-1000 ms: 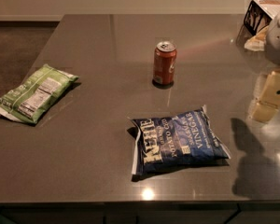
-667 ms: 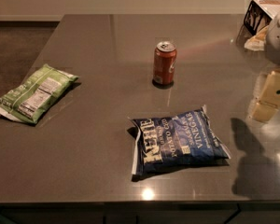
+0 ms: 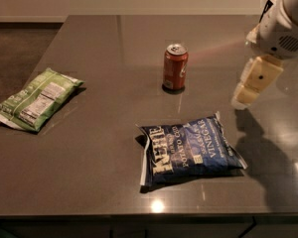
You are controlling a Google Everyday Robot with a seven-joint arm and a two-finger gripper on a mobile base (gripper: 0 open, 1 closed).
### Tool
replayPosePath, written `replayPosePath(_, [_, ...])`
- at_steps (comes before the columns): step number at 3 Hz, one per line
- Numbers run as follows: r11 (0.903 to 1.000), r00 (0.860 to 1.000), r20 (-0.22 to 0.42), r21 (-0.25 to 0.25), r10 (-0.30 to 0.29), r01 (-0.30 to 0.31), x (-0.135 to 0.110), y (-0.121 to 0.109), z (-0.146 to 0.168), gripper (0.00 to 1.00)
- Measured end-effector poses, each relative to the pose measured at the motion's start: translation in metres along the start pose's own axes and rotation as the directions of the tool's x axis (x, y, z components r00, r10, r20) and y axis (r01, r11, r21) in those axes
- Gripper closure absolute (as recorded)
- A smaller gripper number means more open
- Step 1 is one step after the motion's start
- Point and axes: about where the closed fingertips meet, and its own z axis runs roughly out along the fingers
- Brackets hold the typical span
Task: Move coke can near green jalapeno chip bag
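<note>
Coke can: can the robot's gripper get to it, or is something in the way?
Probably yes. The gripper hangs to the right of the coke can, with only bare table between them. The blue Kettle bag lies nearer the front, off that path.

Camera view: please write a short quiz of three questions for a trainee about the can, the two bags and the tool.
1. True or false: the coke can stands upright on the table.
2. Which bag lies nearer the can: (a) the green jalapeno chip bag or (b) the blue Kettle bag?
3. Fill in: the tool is above the table on the picture's ___ side, apart from the can.

Key: 1 true; 2 b; 3 right.
</note>
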Motion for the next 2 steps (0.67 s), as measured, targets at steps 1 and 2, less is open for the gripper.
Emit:
replayPosePath(1, [0.9940, 0.993, 0.061, 0.027, 0.104, -0.106, -0.014, -0.033, 0.023, 0.00])
replayPosePath(2, [0.9813, 0.972, 0.148, 0.033, 0.183, -0.190, -0.035, -0.060, 0.042, 0.00])
